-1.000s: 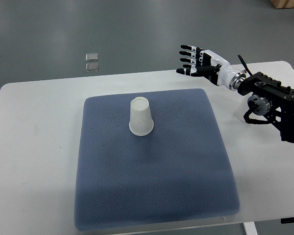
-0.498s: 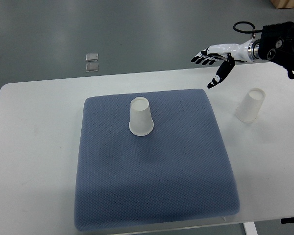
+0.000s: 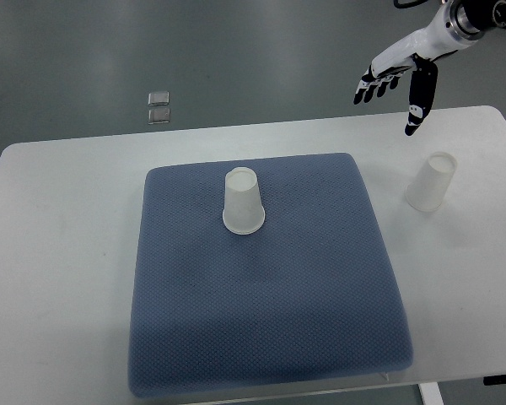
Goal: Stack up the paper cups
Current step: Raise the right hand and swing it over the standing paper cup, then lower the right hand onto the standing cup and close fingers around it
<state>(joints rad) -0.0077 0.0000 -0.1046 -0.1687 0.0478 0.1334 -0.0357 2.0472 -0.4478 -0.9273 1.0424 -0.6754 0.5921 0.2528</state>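
One white paper cup [image 3: 243, 202] stands upside down on the blue-grey mat [image 3: 261, 287], near the mat's far middle. A second white paper cup [image 3: 430, 181] stands upside down on the bare white table [image 3: 59, 253], to the right of the mat. My right hand [image 3: 396, 80] hangs in the air above the table's far right edge, above and behind the second cup, apart from it. Its fingers are spread and it holds nothing. The left arm does not show.
Two small clear squares [image 3: 158, 107] lie on the grey floor beyond the table's far edge. The mat covers the middle of the table and reaches near its front edge.
My right arm has lifted and swung back toward the top right corner. The second cup, partly hidden behind the arm earlier, now shows in full. Both cups stay where they were.
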